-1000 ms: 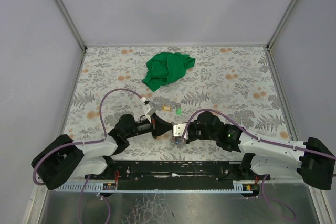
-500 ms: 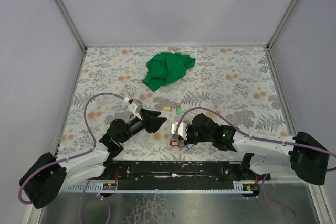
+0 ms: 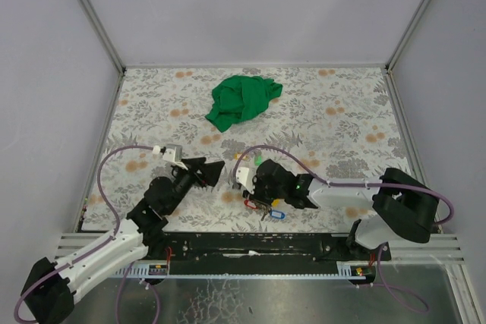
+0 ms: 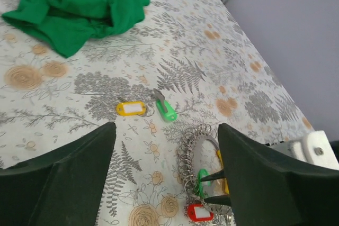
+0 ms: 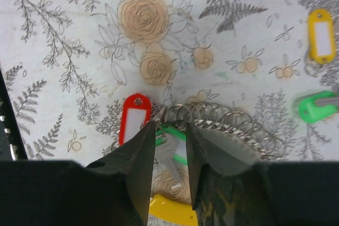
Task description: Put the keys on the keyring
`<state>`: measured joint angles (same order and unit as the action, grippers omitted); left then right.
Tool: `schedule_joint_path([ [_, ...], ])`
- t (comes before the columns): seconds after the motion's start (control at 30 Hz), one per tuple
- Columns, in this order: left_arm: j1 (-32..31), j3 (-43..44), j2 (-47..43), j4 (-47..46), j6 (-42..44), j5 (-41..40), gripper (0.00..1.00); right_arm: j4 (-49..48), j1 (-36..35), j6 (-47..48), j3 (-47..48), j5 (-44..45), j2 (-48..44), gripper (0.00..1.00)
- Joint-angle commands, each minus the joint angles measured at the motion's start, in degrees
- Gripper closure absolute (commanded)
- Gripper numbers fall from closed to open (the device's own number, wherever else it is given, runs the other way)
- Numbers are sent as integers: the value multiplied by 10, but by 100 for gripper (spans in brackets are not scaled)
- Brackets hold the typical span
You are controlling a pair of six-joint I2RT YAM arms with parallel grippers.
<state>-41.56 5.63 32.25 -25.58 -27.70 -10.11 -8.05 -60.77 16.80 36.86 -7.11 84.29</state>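
The keyring (image 5: 235, 124), a silvery coiled wire loop, lies on the flowered table with red (image 5: 132, 119), green (image 5: 177, 146) and yellow (image 5: 170, 213) tagged keys bunched at it. My right gripper (image 5: 169, 130) stands open just above that bunch, with the green-tagged key lying in the gap between its fingertips. In the top view a blue tag (image 3: 275, 214) lies beside the bunch (image 3: 260, 206). Two loose keys, one yellow-tagged (image 4: 131, 108) and one green-tagged (image 4: 166, 110), lie farther back. My left gripper (image 4: 164, 183) is wide open and empty, just left of the keyring (image 4: 192, 154).
A crumpled green cloth (image 3: 243, 100) lies at the back middle of the table. The left gripper (image 3: 219, 172) and right gripper (image 3: 257, 196) sit close together near the front rail (image 3: 250, 244). Purple cables loop over both arms.
Both grippers were shut together on the keyring; both have opened. The left arm has drawn back to the left, and the keyring bunch now lies on the table under the right gripper.
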Motion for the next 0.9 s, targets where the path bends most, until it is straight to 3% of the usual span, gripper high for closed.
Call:
schedule_joint_path([
  [0.0,3,39,-46,106,-33,-89,6,1,-4,-32,32,49,-29,58],
  [0.03,3,42,-54,118,-39,-97,1,4,-3,-36,29,60,-41,55],
  [0.27,3,96,-94,216,-62,-118,0,21,37,-124,-13,175,-166,43],
  [0.37,3,128,-111,270,-68,-138,0,38,68,-172,-43,249,-241,27],
  [0.47,3,158,-134,320,-104,-175,0,64,78,-206,-72,335,-341,20],
  [0.5,3,168,-143,343,-116,-191,0,75,79,-215,-79,370,-375,3],
  [0.53,3,181,-152,364,-124,-205,0,87,79,-222,-85,391,-406,1],
  [0.67,2,240,-192,440,-105,-236,0,147,79,-239,-90,434,-535,1],
  [0.87,3,314,-218,474,-19,-241,0,195,79,-278,-101,514,-669,1],
])
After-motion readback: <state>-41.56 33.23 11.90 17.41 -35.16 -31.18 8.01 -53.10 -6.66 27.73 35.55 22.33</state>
